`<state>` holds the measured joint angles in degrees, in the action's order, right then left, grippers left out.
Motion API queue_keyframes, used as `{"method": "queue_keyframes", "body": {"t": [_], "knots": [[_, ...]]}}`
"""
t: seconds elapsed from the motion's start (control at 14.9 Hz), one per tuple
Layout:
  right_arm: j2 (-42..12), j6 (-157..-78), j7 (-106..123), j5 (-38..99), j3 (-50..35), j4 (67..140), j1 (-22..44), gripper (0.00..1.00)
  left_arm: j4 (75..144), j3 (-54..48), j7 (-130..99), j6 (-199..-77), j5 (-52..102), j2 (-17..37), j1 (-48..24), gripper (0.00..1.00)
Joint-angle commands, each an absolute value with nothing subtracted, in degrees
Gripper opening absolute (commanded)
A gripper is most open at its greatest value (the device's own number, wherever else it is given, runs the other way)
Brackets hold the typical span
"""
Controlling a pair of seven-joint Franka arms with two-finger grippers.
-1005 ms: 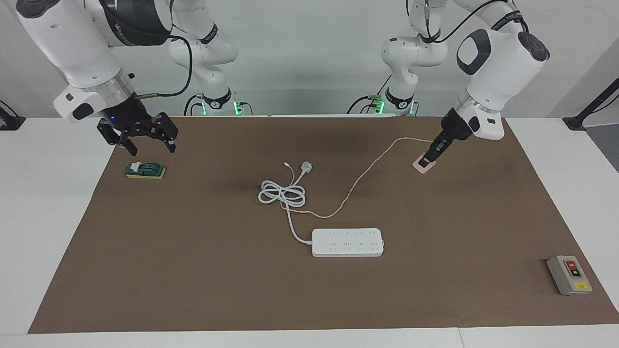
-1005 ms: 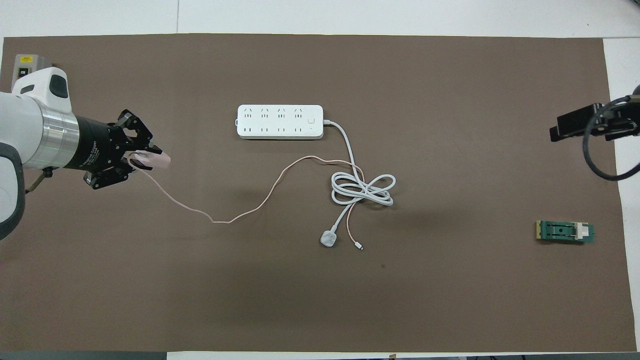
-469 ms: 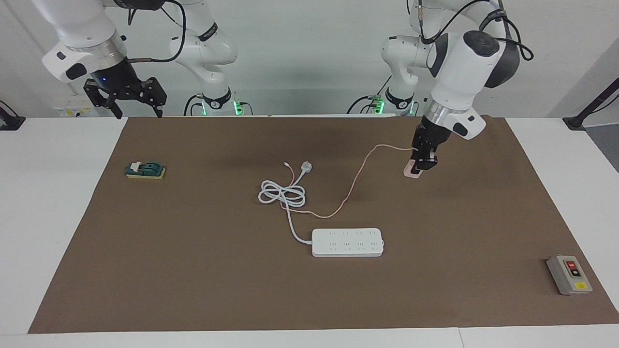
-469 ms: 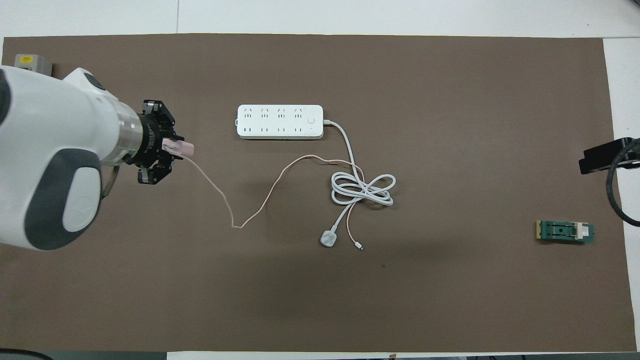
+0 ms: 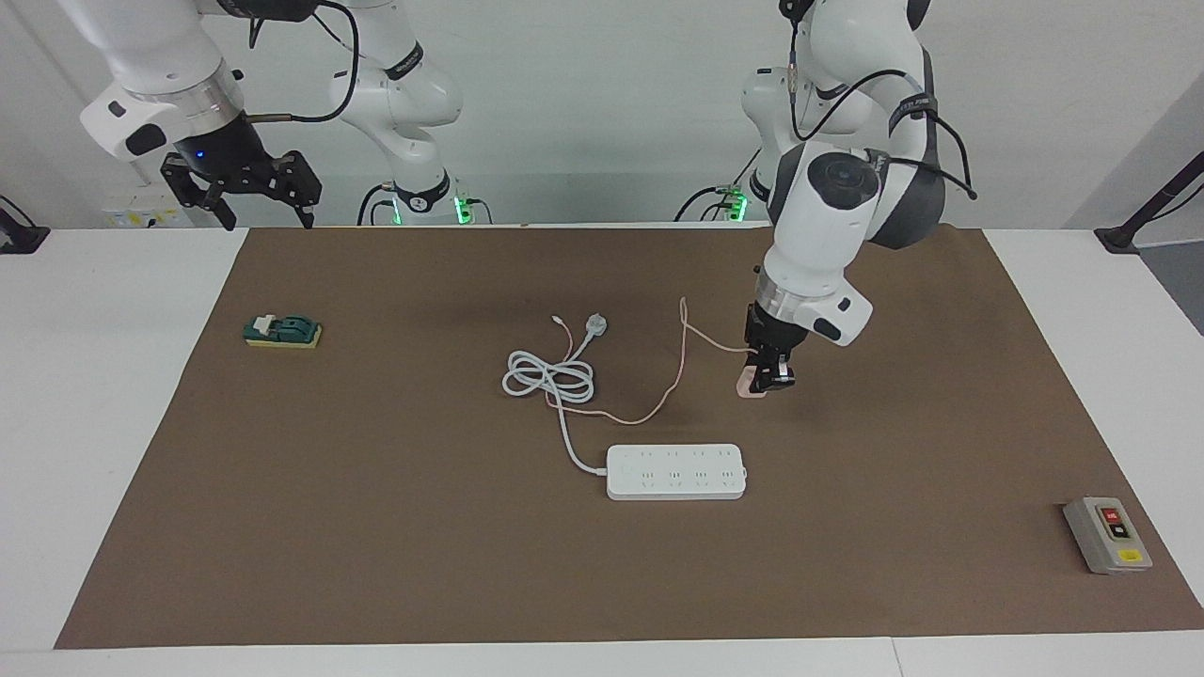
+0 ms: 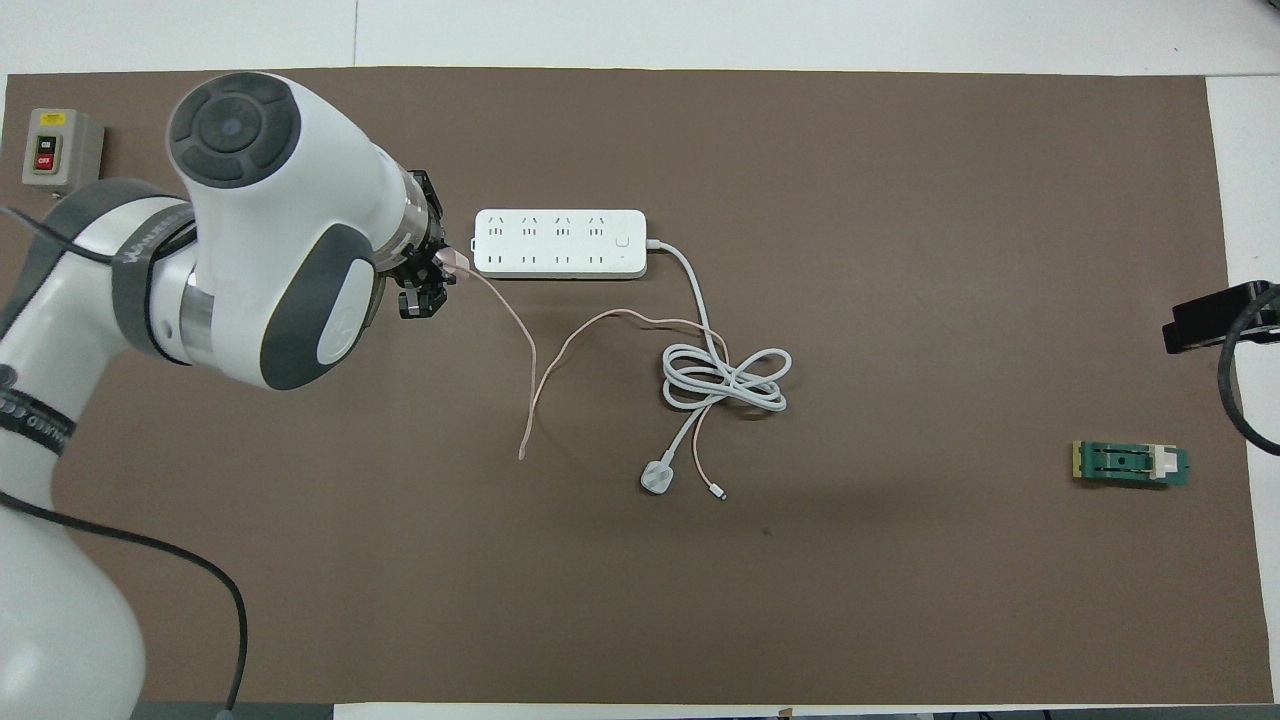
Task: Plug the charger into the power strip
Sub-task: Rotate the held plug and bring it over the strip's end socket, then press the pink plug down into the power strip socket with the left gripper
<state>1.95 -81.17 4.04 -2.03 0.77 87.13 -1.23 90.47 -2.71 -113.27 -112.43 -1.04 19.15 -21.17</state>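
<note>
Left jaws [image 5: 769, 378]: gripping the charger [image 5: 748, 386] tight, hanging over the brown mat, by the power strip's end.
Right jaws [image 5: 252, 196]: gaping wide, holding nothing, waiting above the surface's edge.
Power strip [image 5: 676, 471]: lying flat, farther out than the coiled cord [image 5: 550, 376].

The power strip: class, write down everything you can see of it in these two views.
The power strip is a long, flat white block with rounded corners, plastic by its look, lying flat on the brown mat. Two rows of sockets cover its top, all empty, with a small button at one end. From that end a thick white cord runs to a loose coil nearer the robots. Nothing grips it.
</note>
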Motion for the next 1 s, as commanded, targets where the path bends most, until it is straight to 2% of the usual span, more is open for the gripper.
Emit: {"method": "queue_keyframes", "body": {"t": [0.0, 0.54, 0.94], "knots": [[3.6, -82.27, 3.87, -3.08, -0.35, 88.86, -1.85, 1.0, 71.96, -1.5, -117.23, -103.73, -3.08, 32.3, -22.32, 0.0], [3.52, -82.18, 3.87, -2.99, -0.35, 88.68, -1.93, 1.0, 66.71, -1.49, -118.04, -103.8, -4.66, 37.79, -22.24, 0.0], [3.52, -82.18, 3.78, -2.38, -0.35, 88.68, -1.93, 1.0, 68.46, -1.76, -117.95, -106.17, -4.83, 37.71, -22.5, 0.0]]}}
